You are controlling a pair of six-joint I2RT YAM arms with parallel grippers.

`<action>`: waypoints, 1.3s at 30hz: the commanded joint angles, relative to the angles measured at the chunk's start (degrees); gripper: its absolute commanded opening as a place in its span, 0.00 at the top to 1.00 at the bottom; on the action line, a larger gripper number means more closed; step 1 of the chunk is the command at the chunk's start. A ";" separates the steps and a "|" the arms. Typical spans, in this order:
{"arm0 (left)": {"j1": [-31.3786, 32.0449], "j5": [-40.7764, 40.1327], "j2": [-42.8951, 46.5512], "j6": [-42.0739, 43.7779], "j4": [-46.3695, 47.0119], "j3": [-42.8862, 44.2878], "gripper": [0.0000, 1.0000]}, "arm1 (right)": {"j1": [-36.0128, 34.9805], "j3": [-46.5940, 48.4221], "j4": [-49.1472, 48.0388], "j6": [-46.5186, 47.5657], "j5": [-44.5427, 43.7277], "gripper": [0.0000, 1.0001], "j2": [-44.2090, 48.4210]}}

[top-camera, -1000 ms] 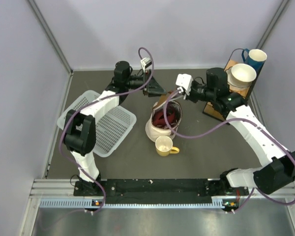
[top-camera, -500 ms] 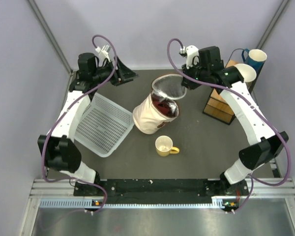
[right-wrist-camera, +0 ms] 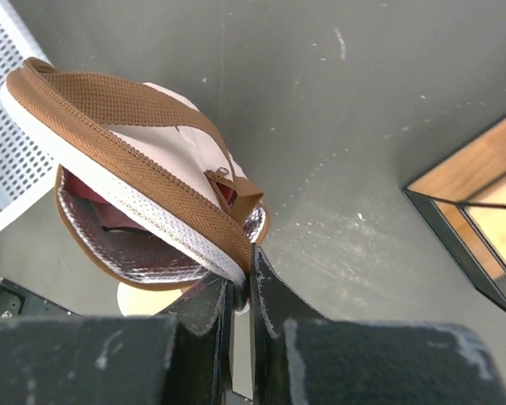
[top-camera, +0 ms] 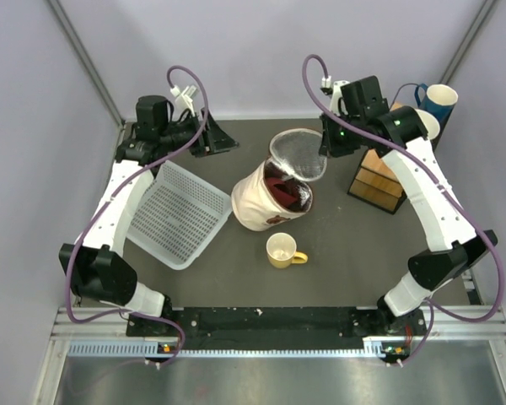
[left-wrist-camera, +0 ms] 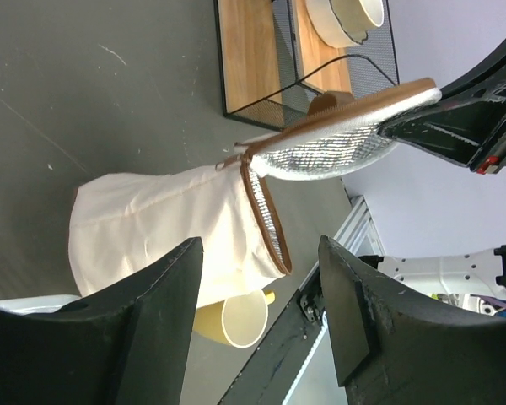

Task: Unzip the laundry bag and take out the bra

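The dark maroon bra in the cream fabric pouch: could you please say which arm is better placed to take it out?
Left, probably. The right gripper is shut on the round mesh-lined lid, holding it up; the left gripper is open and free.

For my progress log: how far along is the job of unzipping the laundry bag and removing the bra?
Done: the laundry bag looks unzipped, with its lid raised off the mouth. In hand: the right gripper pinches the lid's rim. Left to do: the bra lies inside the bag, and the left gripper is open, away from it and holding nothing.
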State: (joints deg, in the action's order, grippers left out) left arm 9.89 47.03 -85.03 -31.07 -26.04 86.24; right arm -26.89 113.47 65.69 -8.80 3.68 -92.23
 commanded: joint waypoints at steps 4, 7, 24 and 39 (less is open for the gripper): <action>1.45 -0.70 1.89 3.20 -1.11 1.66 0.40 | -0.70 2.46 3.13 -4.03 -7.37 1.00 2.66; 1.71 -1.58 2.33 3.56 -1.20 0.60 0.42 | -0.61 1.76 4.18 -5.09 -9.39 1.00 2.84; 17.44 -24.32 -4.43 5.76 -8.06 6.39 0.43 | 0.26 -22.82 -15.66 -21.68 -8.50 1.00 12.76; 25.97 -39.03 -18.93 5.32 -12.89 19.57 0.50 | -0.18 -33.31 -19.11 -31.54 -8.96 1.00 21.65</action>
State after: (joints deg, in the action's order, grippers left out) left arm 35.11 10.81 -100.99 -25.80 -37.93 99.37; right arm -26.74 80.14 50.37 -38.87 -5.93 -73.28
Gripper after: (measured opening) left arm 0.530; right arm 0.037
